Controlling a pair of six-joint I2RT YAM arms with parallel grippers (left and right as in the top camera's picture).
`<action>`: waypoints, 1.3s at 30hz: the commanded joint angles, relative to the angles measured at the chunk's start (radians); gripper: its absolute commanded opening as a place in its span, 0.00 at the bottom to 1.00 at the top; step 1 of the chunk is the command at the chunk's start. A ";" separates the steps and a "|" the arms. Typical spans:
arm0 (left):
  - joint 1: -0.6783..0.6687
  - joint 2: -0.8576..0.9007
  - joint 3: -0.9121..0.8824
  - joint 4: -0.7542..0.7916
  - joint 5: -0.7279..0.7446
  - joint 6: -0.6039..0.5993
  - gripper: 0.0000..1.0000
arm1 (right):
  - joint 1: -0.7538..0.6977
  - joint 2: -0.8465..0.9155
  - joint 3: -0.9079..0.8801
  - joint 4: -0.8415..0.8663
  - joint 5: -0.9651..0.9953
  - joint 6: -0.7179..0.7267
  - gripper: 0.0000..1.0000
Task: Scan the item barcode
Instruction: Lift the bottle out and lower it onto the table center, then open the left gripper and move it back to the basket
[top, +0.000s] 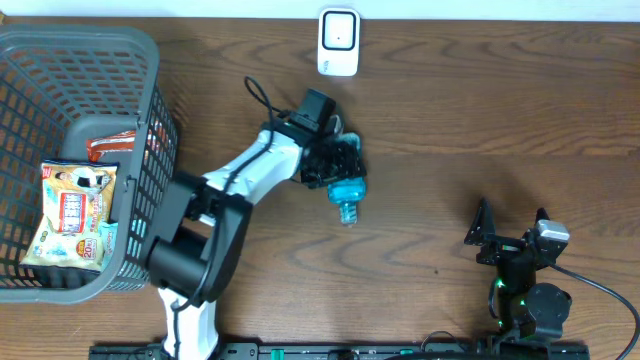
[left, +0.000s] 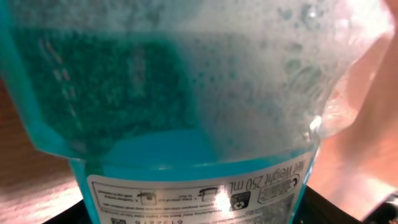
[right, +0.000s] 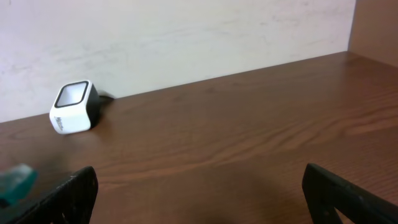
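Dark wood surface (top: 480, 120), pale wall (right: 186, 37) behind. White scanner (top: 338, 41) stands at the far edge, centre. Left gripper (top: 338, 165) is clamped on a teal bottle (top: 348, 193), held near mid-surface and well short of the scanner. Left wrist view: foamy liquid, label upside down, barcode cut off at the frame's bottom. Right gripper (top: 512, 222) gapes wide, grasping nothing, at near right. Basket (top: 150, 60) at left holds a snack bag (top: 70, 215).

Label (left: 199, 194) on bottle (left: 155, 93): "weight 250 mL", upside down.
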 joint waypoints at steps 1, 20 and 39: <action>-0.032 -0.004 0.009 -0.003 -0.055 0.068 0.49 | -0.005 -0.003 -0.002 -0.003 0.008 -0.011 0.99; -0.171 -0.006 0.014 -0.077 -0.415 0.115 0.78 | -0.005 -0.003 -0.002 -0.003 0.008 -0.011 0.99; 0.018 -0.579 0.364 -0.372 -0.986 0.275 0.98 | -0.005 -0.003 -0.002 -0.003 0.008 -0.011 0.99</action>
